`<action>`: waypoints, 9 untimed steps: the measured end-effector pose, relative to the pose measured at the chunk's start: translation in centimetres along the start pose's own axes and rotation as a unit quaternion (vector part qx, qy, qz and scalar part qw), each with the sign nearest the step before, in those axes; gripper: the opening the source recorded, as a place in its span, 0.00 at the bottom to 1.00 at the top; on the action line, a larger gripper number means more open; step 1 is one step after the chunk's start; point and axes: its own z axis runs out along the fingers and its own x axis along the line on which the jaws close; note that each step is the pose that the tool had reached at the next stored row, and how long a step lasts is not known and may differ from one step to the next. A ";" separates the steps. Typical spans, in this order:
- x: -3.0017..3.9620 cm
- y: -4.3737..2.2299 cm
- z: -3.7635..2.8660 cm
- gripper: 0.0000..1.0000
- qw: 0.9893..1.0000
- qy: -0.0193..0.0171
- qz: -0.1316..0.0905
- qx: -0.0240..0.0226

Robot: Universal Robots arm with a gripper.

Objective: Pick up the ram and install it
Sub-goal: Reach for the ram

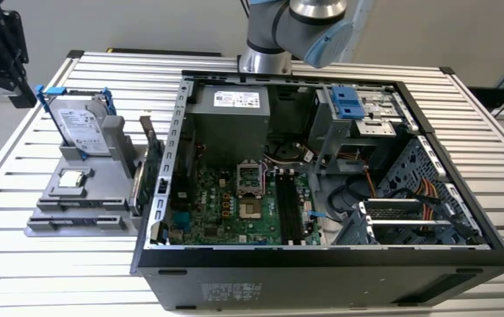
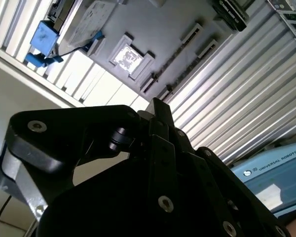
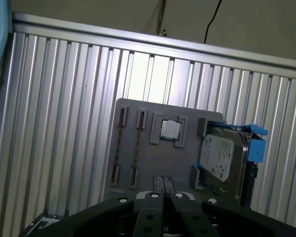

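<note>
The ram (image 1: 144,137) is a thin dark stick with a tan edge. It stands on edge at the grey holder tray's (image 1: 75,228) side nearest the open computer case (image 1: 322,261), and appears as a dark bar (image 2: 230,13) in the second wrist view. My gripper (image 1: 24,97) hangs above the table at the exterior view's far left, beyond the hard drive (image 1: 82,129) and well away from the ram. Its black fingers (image 3: 158,183) are pressed together with nothing between them. The motherboard's long memory slots (image 1: 288,208) lie inside the case.
A green expansion card (image 1: 156,177) stands beside the ram. A processor chip (image 3: 170,129) sits in the middle of the tray, and two narrow holders (image 3: 129,143) on it are bare. The slatted metal table (image 1: 49,267) surrounds tray and case. A teach pendant (image 2: 274,175) is in the second wrist view.
</note>
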 end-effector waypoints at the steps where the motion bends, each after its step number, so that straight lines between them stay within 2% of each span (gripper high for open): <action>1: 0.00 0.00 0.00 0.00 1.000 0.000 0.000 0.000; 4: 0.00 0.00 0.00 0.00 1.000 0.000 0.001 0.000; 6: 0.00 0.00 0.00 0.00 1.000 -0.005 0.000 0.001; 9: 0.00 0.00 0.00 0.00 1.000 -0.006 0.000 0.001</action>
